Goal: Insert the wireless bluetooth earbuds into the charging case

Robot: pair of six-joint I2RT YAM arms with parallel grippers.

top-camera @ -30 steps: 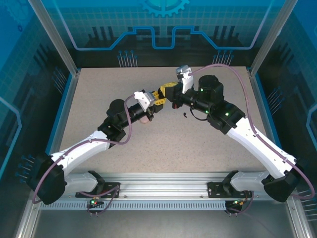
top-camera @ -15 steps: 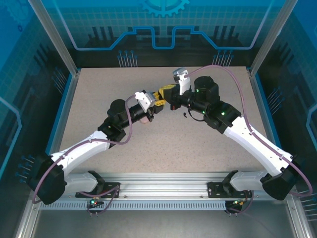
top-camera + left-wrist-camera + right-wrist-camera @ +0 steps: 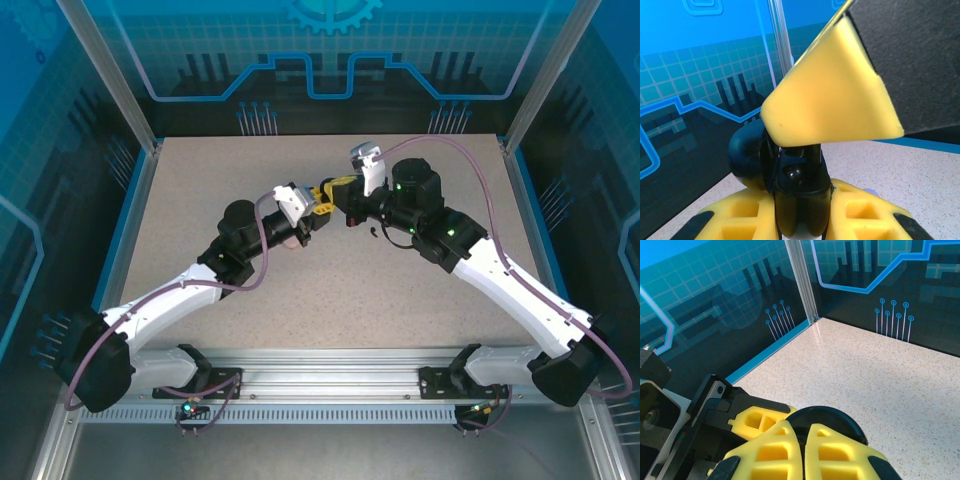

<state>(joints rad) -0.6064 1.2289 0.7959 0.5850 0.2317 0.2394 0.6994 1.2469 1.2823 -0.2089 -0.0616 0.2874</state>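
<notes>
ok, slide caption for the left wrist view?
Left pincer shut on a round glossy black charging case, a yellow finger of the shut right pincer close above it.

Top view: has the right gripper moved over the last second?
Yes, slightly: the right gripper has sunk a little, closer to the table top.
</notes>
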